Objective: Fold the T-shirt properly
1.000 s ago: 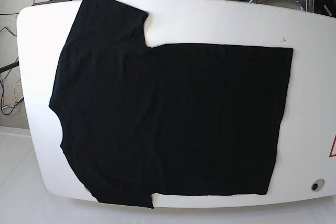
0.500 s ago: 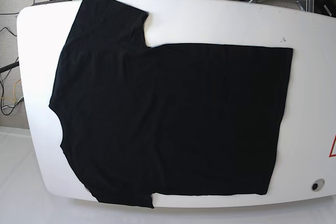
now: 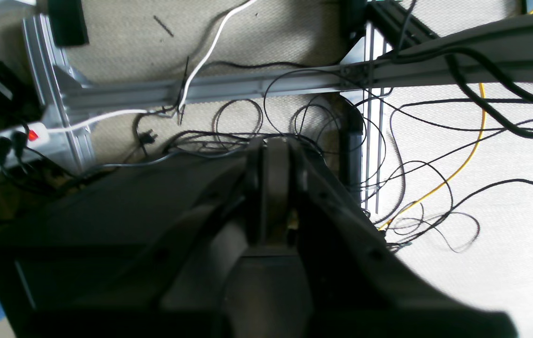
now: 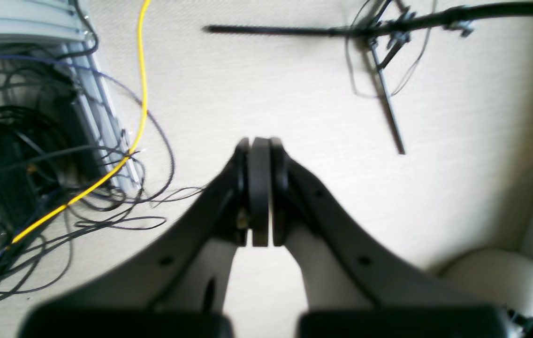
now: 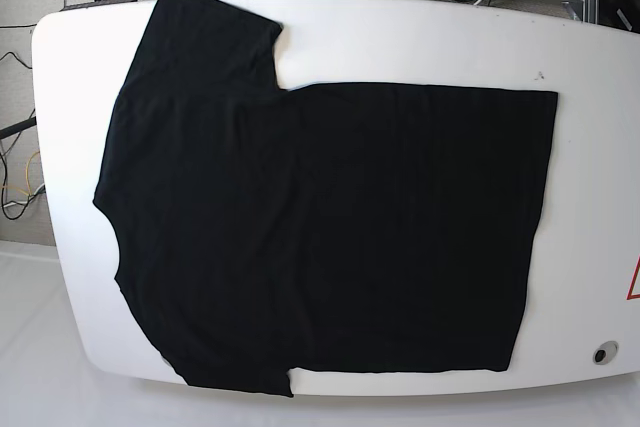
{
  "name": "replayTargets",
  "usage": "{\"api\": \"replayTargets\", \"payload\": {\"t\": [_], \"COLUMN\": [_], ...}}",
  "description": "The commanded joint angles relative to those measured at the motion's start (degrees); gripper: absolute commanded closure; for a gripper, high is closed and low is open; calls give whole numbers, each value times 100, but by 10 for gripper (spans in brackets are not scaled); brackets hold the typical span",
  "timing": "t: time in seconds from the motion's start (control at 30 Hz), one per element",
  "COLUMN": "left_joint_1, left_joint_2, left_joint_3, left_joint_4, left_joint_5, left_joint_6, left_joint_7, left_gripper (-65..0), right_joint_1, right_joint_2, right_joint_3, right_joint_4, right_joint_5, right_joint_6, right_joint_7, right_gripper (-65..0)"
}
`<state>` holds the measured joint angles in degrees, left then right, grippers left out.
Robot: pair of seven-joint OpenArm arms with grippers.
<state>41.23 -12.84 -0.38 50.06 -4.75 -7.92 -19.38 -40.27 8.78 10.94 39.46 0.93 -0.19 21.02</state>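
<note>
Jaws pressed together, with no gap and nothing between them: that is how the left gripper (image 3: 271, 145) stands in its wrist view, and the right gripper (image 4: 259, 143) likewise in its own. Neither claw holds or touches anything. Both point away from the table (image 5: 420, 37), out over the floor. Beyond the left gripper lie a tangle of black cables (image 3: 323, 122), a yellow cable (image 3: 475, 136), a white cable (image 3: 210, 51) and a grey metal rail (image 3: 257, 87), with a white power strip (image 3: 18, 136) showing a red switch off to that view's left. Beyond the right gripper lie pale floor, another yellow cable (image 4: 142, 75) beside a nest of dark wires (image 4: 22, 155), and a black stand (image 4: 388, 23). Neither arm shows in the base view.

The T-shirt (image 5: 330, 227) lies spread flat on the table, covering most of the top. Its long axis runs across the table from side to side: the collar end and both sleeves sit toward the table's left end in the base view, and the straight hem sits toward the right end, stopping short of the table's right edge. One sleeve reaches toward the far left corner of the table; the other reaches the near edge, its tip at or just over the rim. The cloth looks smooth, with no fold made in it. Near the table's right end, clear of the shirt, sit a small round hole (image 5: 604, 353) and part of a red triangle mark (image 5: 634, 282).
</note>
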Motion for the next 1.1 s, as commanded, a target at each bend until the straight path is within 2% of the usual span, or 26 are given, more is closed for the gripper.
{"api": "replayTargets", "payload": {"t": [0.0,0.3,0.43,0.63,0.7,1.07], "left_joint_1": [322,1067,1645,2105,2323,2681], "left_joint_2": [-85,-233,-411,-592,-728,-908], "left_joint_3": [-37,-73,-65,-79,-23,-151], "left_joint_4": [443,1651,2633,3472,3975,4996], "left_joint_5": [-10,-9,-19,-44,-74,-156], "left_joint_6": [-35,-48,-77,-87,-84,-85], "left_joint_7": [-87,65,300,508,574,782], "left_gripper": [-4,-4,-2,0,0,0], "right_joint_1": [-372,-1073,-1536,-2010,-2345,-2866], "right_joint_2": [78,140,217,319,377,378], "right_joint_3": [29,29,20,25,34,107], "right_joint_4": [268,1178,1976,2865,3476,4936], "right_joint_5": [86,276,483,589,532,569], "right_joint_6": [78,294,161,155,205,217], "right_joint_7": [193,394,195,-2,-140,-521], "right_gripper": [0,0,0,0,0,0]}}
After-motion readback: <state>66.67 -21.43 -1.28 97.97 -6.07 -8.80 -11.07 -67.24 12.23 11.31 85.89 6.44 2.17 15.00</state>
